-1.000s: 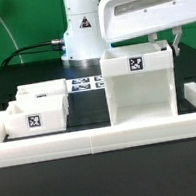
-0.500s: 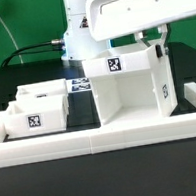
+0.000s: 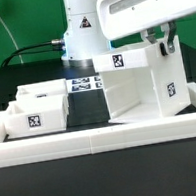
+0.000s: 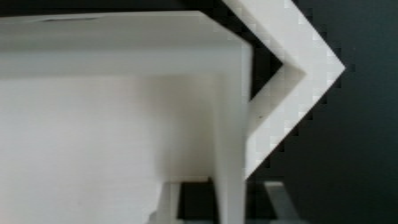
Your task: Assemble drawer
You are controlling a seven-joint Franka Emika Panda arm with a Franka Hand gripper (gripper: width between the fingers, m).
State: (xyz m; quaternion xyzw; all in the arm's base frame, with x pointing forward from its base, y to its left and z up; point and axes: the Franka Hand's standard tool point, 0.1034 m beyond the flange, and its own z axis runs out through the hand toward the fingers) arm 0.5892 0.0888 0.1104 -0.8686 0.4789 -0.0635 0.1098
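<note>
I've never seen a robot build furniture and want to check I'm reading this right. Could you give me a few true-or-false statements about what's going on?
1. The gripper grips the tall housing near its top edge. True.
2. Both small trays already sit inside the housing. False: the near tray and the far tray stand outside it, toward the exterior view's left.
3. The housing carries a black-and-white square tag. True.
4. The marker board lies on top of the housing. False: the marker board lies flat and low, behind the gap between the trays and the housing.
</note>
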